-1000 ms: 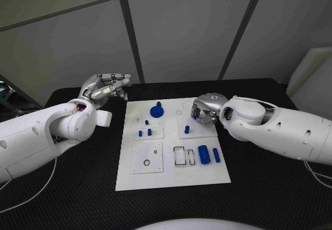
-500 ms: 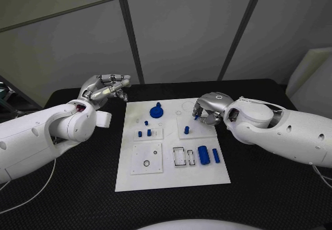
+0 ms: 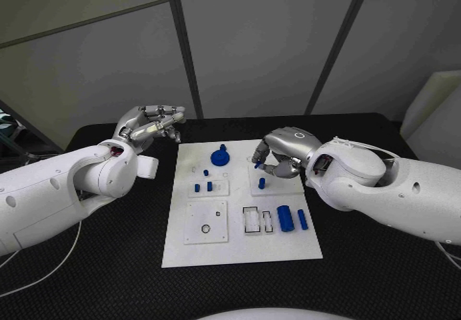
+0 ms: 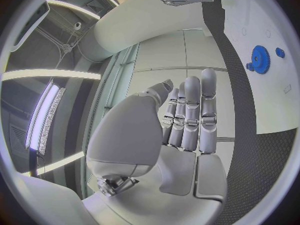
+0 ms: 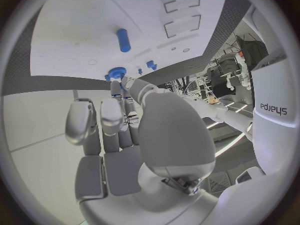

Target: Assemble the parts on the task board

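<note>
Now my right robot hand (image 3: 280, 152) has slid toward nine o'clock over the task board (image 3: 240, 250), fingers curled, holding a small blue peg, above the upright blue peg (image 3: 261, 183); left robot hand (image 3: 152, 123) stays open, idle.

Light comes from overhead: long ceiling strips (image 4: 47, 110) glare white in the left wrist view. The task board (image 3: 240, 237) is evenly lit and sharp, with soft, short shadows on the black table (image 3: 384, 267). Both wrist views bend straight edges hard and darken toward the rim.
</note>
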`<state>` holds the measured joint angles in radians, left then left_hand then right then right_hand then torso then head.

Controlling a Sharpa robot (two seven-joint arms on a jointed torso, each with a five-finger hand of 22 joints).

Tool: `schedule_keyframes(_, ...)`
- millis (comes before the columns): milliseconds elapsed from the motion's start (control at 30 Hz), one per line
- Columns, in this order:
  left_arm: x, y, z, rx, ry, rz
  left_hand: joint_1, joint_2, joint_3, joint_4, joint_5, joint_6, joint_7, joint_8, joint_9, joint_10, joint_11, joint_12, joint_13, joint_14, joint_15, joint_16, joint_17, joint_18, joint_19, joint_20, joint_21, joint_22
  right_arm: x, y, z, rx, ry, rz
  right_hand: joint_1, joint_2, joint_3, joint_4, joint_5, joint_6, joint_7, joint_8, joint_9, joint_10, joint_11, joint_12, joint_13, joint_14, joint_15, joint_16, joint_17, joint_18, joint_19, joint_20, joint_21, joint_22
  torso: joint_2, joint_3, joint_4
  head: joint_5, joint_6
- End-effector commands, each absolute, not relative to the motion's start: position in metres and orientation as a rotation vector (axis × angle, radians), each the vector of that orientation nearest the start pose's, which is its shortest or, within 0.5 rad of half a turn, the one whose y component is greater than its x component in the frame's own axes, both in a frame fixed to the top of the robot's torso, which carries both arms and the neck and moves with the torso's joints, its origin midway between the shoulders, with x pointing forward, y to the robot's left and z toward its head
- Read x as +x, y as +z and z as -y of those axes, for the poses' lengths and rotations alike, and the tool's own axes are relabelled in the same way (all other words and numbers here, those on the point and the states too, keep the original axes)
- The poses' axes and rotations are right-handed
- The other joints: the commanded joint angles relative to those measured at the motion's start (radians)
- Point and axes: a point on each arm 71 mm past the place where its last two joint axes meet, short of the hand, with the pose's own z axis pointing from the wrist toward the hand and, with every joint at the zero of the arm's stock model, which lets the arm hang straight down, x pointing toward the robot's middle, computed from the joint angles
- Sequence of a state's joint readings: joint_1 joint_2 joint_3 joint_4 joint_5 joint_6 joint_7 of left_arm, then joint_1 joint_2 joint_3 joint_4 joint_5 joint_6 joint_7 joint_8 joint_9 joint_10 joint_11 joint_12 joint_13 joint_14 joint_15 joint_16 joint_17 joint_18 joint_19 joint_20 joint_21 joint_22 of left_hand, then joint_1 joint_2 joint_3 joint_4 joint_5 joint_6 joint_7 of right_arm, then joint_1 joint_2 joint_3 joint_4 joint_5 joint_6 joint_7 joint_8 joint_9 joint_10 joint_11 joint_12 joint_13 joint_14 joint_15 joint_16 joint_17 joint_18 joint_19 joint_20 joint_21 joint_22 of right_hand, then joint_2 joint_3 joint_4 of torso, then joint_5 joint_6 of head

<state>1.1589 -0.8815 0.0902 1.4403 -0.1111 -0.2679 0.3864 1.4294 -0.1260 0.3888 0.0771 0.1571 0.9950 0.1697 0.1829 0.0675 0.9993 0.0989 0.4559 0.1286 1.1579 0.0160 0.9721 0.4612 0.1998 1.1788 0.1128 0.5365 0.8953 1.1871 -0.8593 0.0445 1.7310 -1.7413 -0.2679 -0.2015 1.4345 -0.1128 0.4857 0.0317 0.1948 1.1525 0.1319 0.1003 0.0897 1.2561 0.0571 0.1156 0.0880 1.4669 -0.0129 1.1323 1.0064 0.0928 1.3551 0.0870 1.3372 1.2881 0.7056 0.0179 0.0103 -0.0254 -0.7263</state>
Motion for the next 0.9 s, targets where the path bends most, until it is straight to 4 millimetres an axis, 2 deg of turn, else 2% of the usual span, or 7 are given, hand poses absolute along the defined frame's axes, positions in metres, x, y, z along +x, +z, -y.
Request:
schedule_keyframes(33, 0.512, -0.153, -0.252, -1.021, -1.516, -1.315, 0.007, 0.004, -0.005, 0.002, 0.001, -0.007, -0.001, -0.004, -0.001, -0.009, -0.001, 0.005, -0.001, -0.003, 0.002, -0.005, -0.001, -0.018, -0.002, 0.000, -0.006, -0.001, 0.442, -0.134, 0.137, -0.382, 0.711, -1.491, 0.000, 0.005, 0.001, -0.007, 0.005, 0.002, 0.003, -0.001, 0.002, 0.000, 0.005, -0.004, 0.000, 0.030, -0.007, 0.006, 0.002, -0.020, 0.008, 0.001, 0.006, 0.001, 0.000, -0.0010, 0.0013, 0.015, 0.000)
schedule_keyframes(200, 0.514, -0.154, -0.248, -1.023, -1.518, -1.319, 0.007, 0.004, -0.005, 0.002, 0.001, -0.007, -0.001, -0.004, -0.001, -0.009, -0.001, 0.005, -0.001, -0.003, 0.002, -0.005, -0.001, -0.018, -0.002, 0.000, -0.006, -0.001, 0.438, -0.135, 0.120, -0.391, 0.765, -1.506, 0.000, 0.004, 0.002, -0.008, 0.009, 0.000, 0.004, -0.002, 0.002, -0.002, 0.006, -0.006, 0.000, 0.030, -0.006, 0.008, 0.001, -0.021, 0.011, 0.002, 0.010, 0.006, -0.001, -0.0043, 0.0032, 0.042, -0.003)
schedule_keyframes(367, 0.517, -0.156, -0.242, -1.026, -1.521, -1.324, 0.007, 0.006, -0.005, 0.002, 0.001, -0.008, 0.000, -0.004, -0.001, -0.010, 0.000, 0.005, -0.001, -0.003, 0.002, -0.004, -0.001, -0.018, -0.002, 0.001, -0.006, -0.001, 0.434, -0.146, 0.104, -0.404, 0.812, -1.541, -0.001, 0.004, 0.002, -0.009, 0.011, -0.001, 0.005, -0.003, 0.002, -0.003, 0.007, -0.007, 0.000, 0.030, -0.006, 0.009, 0.002, -0.021, 0.011, 0.002, 0.011, 0.007, -0.001, -0.0046, -0.0023, 0.068, -0.007)
schedule_keyframes(600, 0.522, -0.158, -0.228, -1.023, -1.542, -1.334, 0.007, 0.006, -0.005, 0.002, 0.001, -0.008, 0.000, -0.004, -0.001, -0.010, 0.000, 0.006, -0.002, -0.004, 0.002, -0.004, -0.002, -0.018, -0.002, 0.001, -0.007, -0.002, 0.422, -0.177, 0.089, -0.414, 0.856, -1.605, 0.000, 0.005, 0.003, -0.010, 0.013, -0.003, 0.006, -0.004, 0.002, -0.004, 0.008, -0.008, 0.000, 0.030, -0.005, 0.011, 0.003, -0.021, 0.011, 0.002, 0.012, 0.008, -0.007, -0.0161, 0.0002, 0.095, -0.018)
schedule_keyframes(733, 0.523, -0.160, -0.222, -1.020, -1.550, -1.342, 0.007, 0.006, -0.005, 0.002, 0.001, -0.008, 0.000, -0.004, -0.001, -0.010, 0.000, 0.006, -0.002, -0.004, 0.002, -0.004, -0.002, -0.018, -0.002, 0.001, -0.007, -0.002, 0.419, -0.187, 0.083, -0.426, 0.862, -1.623, 0.000, 0.005, 0.003, -0.010, 0.013, -0.003, 0.006, -0.005, 0.002, -0.004, 0.008, -0.009, 0.000, 0.030, -0.005, 0.012, 0.003, -0.021, 0.011, 0.003, 0.012, 0.008, -0.008, -0.0187, -0.0016, 0.109, -0.024)
schedule_keyframes(800, 0.524, -0.161, -0.219, -1.019, -1.554, -1.345, 0.007, 0.006, -0.005, 0.002, 0.001, -0.008, 0.000, -0.004, -0.001, -0.010, 0.000, 0.006, -0.002, -0.004, 0.002, -0.004, -0.002, -0.018, -0.002, 0.001, -0.007, -0.002, 0.417, -0.192, 0.081, -0.432, 0.861, -1.635, 0.000, 0.005, 0.003, -0.010, 0.013, -0.003, 0.006, -0.005, 0.001, -0.005, 0.008, -0.009, 0.000, 0.030, -0.005, 0.012, 0.003, -0.021, 0.011, 0.003, 0.012, 0.008, -0.009, -0.0196, 0.0013, 0.114, -0.030)
schedule_keyframes(900, 0.525, -0.161, -0.217, -1.017, -1.557, -1.346, 0.007, 0.006, -0.005, 0.002, 0.001, -0.008, 0.000, -0.004, -0.001, -0.010, 0.000, 0.006, -0.002, -0.004, 0.002, -0.004, -0.002, -0.018, -0.002, 0.001, -0.007, -0.002, 0.416, -0.199, 0.077, -0.446, 0.859, -1.650, 0.000, 0.005, 0.003, -0.010, 0.013, -0.004, 0.006, -0.005, 0.001, -0.005, 0.008, -0.009, 0.000, 0.030, -0.005, 0.012, 0.003, -0.022, 0.012, 0.003, 0.013, 0.009, -0.010, -0.0184, 0.0003, 0.123, -0.035)
